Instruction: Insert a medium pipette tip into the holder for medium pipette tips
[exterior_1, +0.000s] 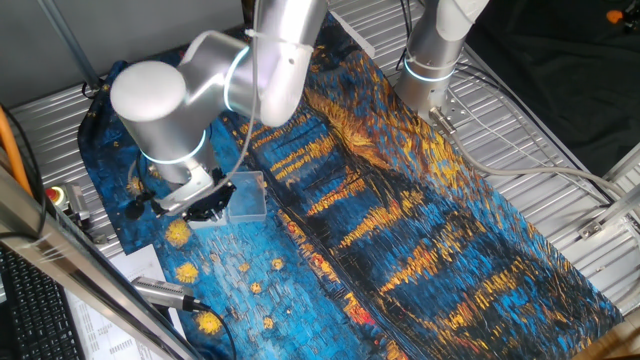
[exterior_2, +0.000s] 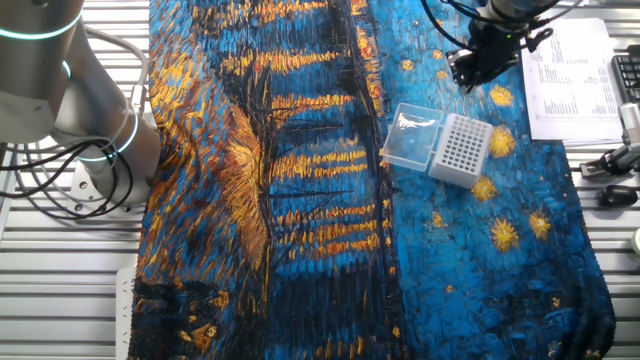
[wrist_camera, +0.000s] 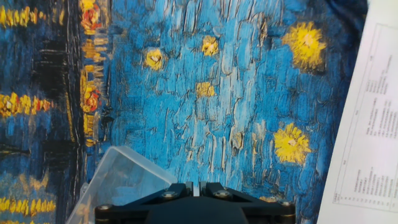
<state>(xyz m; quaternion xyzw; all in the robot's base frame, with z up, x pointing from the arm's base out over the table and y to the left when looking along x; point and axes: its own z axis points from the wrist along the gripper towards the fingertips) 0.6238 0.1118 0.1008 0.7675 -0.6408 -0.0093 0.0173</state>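
Currently claw closed; holder just beside clear box, below claw. Printed sheet alongside, text unreadable.

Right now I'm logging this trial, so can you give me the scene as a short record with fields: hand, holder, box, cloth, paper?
hand: hand above the cloth, beyond the holder in the other fixed view; it is closed; whether it carries a tip cannot be told
holder: white block with a grid of dark holes, on the blue part of the cloth
box: clear box, right against the holder
cloth: painted cloth, blue and orange, covering the table
paper: printed sheet at the cloth's edge
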